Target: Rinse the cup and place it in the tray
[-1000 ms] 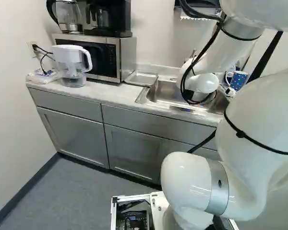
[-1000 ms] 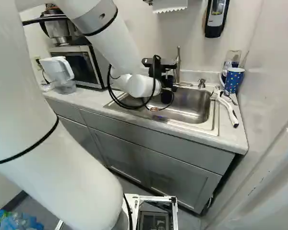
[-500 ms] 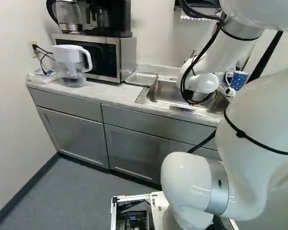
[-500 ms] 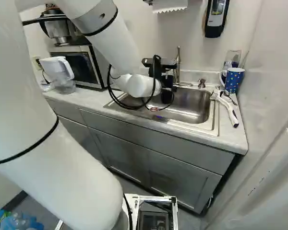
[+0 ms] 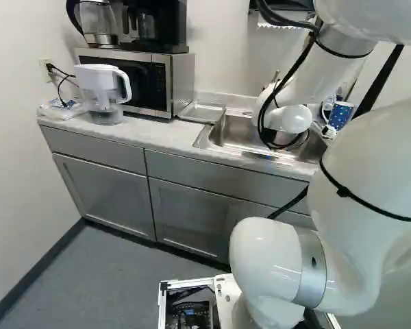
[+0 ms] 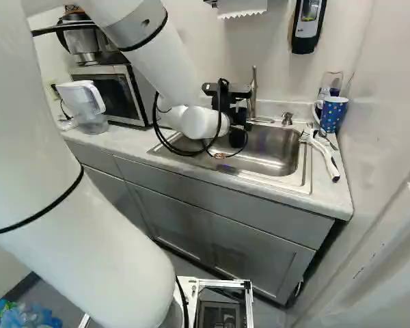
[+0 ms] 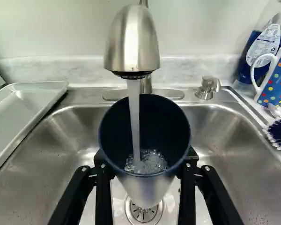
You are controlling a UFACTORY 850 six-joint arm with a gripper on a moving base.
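In the right base view my gripper (image 6: 238,135) hangs over the sink (image 6: 302,164), its fingertips hidden. The wrist view shows the gripper (image 7: 145,164) shut on the cup (image 7: 146,191), one finger on each side. The cup is dark blue inside and silvery outside, its mouth turned towards the camera. Water (image 7: 135,119) runs from the faucet (image 7: 132,42) into it and bubbles at the bottom. A metal tray (image 7: 25,101) lies beside the sink on the counter; the left base view also shows this tray (image 5: 203,112), in front of the microwave's side.
At the sink's other side stand a dotted blue mug (image 6: 333,113) and a bottle (image 7: 259,49), with a scrub brush (image 6: 324,154) near them. A soap pump (image 7: 207,88) is behind the sink. The microwave (image 5: 147,81) and a water pitcher (image 5: 103,92) stand farther along the counter.
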